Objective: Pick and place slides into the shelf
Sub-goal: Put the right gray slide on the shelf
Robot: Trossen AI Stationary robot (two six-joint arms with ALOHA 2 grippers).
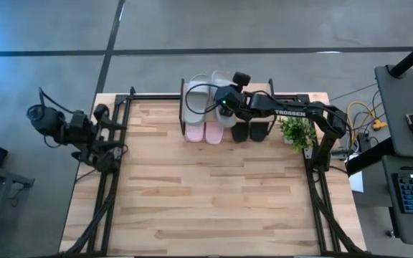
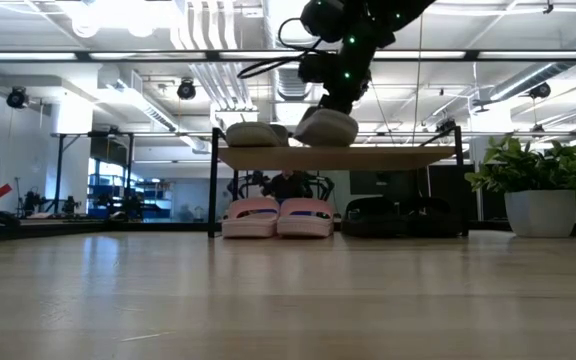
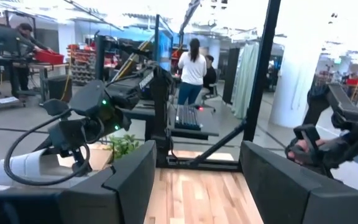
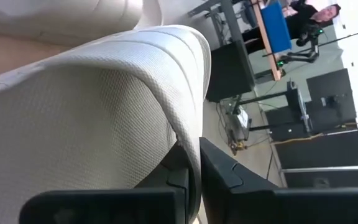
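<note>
On the shelf (image 1: 192,107), which stands at the twelve o'clock edge of the desk (image 1: 206,193), a grey-green slide (image 2: 328,127) is held by the right gripper (image 1: 224,104) at the top plank. In the right wrist view the jaws are seen almost closed, pinching the slide's wide strap (image 4: 104,106) between them. Its mate (image 2: 251,133) already lies on the plank, just beside it toward nine o'clock in the low view. Beneath the plank the pale pink pair (image 2: 278,217) stands side by side, with the black pair (image 2: 393,216) at its three o'clock. A potted plant (image 1: 296,132) stands near the shelf's three o'clock end.

The step in hand is judged to be the setting down of this slide. It would be done well if the sole were laid flat and parallel to its mate, wholly on the plank, and the jaws opened only once the weight is borne; the foam is likely to spring back when released.

The strap is finely dimpled foam, rounded and soft-looking; the plank is pale wood on thin black metal legs.

The left gripper (image 1: 110,136) waits at the desk's nine o'clock edge, its jaws wide apart and holding nothing.
</note>
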